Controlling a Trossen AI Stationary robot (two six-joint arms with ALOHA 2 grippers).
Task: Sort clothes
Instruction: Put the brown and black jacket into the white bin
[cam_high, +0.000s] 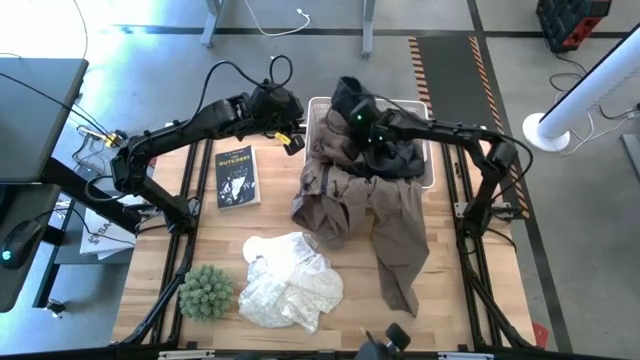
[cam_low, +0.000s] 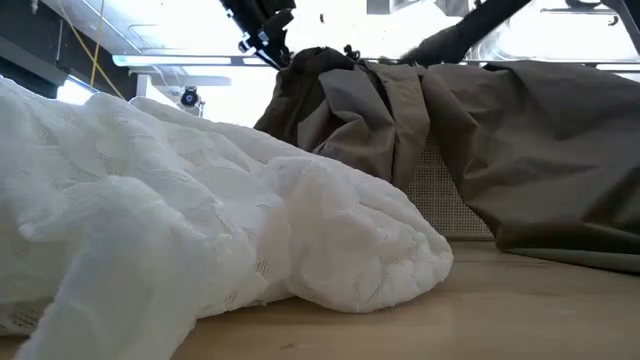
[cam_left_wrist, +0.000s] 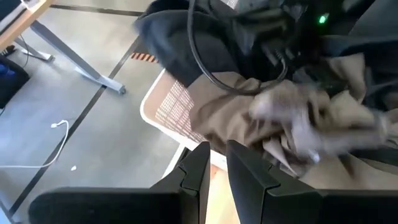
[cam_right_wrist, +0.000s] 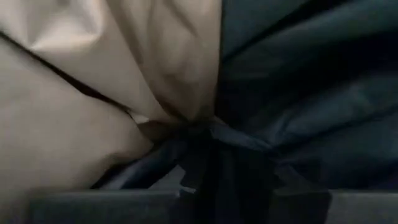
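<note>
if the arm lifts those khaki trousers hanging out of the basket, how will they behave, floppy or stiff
Probably floppy: the khaki trousers drape over the white basket rim and lie creased along the table. They would likely sag and trail, since one leg stretches far from the basket. They may drag the dark grey garment bunched against them, where the right gripper is buried.

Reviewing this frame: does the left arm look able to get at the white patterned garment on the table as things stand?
Probably yes. The white garment lies uncovered on the table; the book lies to the side of the path between it and the left gripper, which hovers by the basket.
</note>
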